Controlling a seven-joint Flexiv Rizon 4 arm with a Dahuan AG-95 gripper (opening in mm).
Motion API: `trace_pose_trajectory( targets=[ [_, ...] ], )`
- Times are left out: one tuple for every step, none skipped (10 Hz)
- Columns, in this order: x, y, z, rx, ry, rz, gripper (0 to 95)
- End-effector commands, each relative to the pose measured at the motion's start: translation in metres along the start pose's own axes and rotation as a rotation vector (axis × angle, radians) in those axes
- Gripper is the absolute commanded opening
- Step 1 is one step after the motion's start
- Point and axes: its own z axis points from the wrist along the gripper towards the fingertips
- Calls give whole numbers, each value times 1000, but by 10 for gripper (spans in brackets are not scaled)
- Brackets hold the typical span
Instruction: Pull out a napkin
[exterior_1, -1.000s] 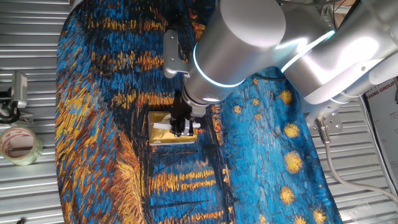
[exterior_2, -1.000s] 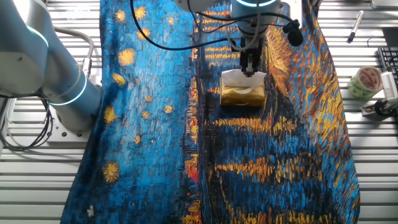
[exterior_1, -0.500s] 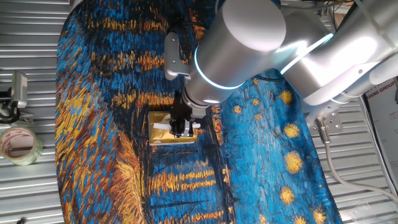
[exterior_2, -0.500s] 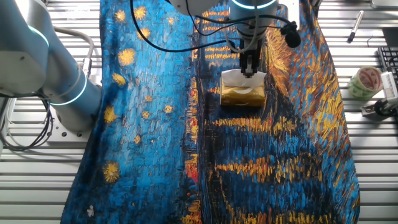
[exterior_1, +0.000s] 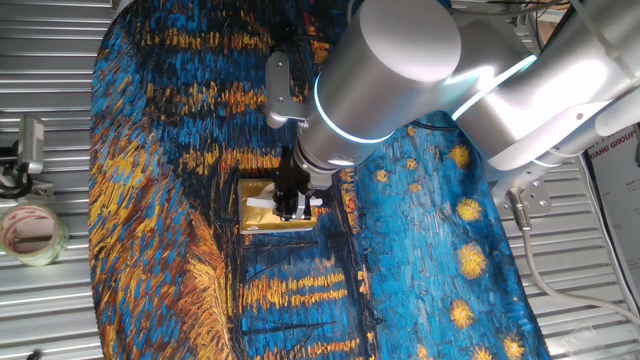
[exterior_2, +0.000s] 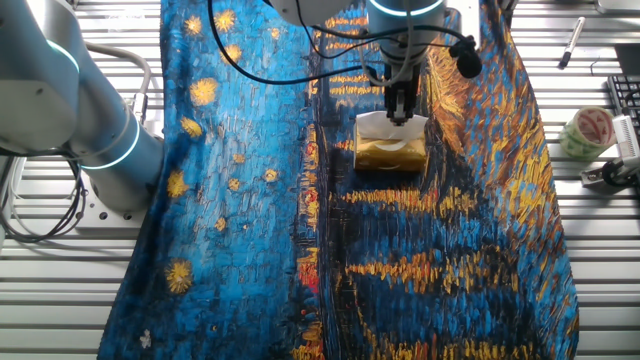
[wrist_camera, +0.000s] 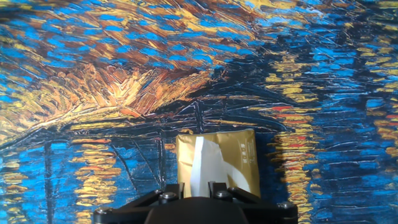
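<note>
My black two-finger pincer (exterior_2: 401, 112) hangs directly over the shiny gold rectangular tissue box (exterior_2: 391, 152), fingers drawn close together on the thin white paper napkin (exterior_2: 378, 124) that stands up out of the box's top slot. In the hand view the napkin (wrist_camera: 198, 163) runs as a white strip from the box (wrist_camera: 240, 159) up between my fingers. The box sits on the blue and gold painted-pattern tablecloth (exterior_1: 170, 200). A roll of clear tape (exterior_2: 588, 132) lies well to the right, off the cloth.

Tissue box (exterior_2: 391, 153) on tablecloth (exterior_2: 250, 200), napkin (exterior_2: 378, 124) atop, tool (exterior_2: 400, 116) above; tape roll (exterior_2: 588, 131) well right.
</note>
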Motion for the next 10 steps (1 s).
trace_pose_trajectory(
  targets=[
    [0,0,-1,-4,1,10,0],
    [0,0,-1,-5,2,11,0],
    [0,0,-1,-7,2,12,0],
    [0,0,-1,-7,2,12,0],
    [0,0,-1,-6,2,12,0],
    [0,0,-1,-7,2,12,0],
    [0,0,-1,-8,2,13,0],
    [0,0,-1,-8,2,14,0],
    [0,0,-1,-8,1,14,0],
    [0,0,-1,-8,1,14,0]
  ],
)
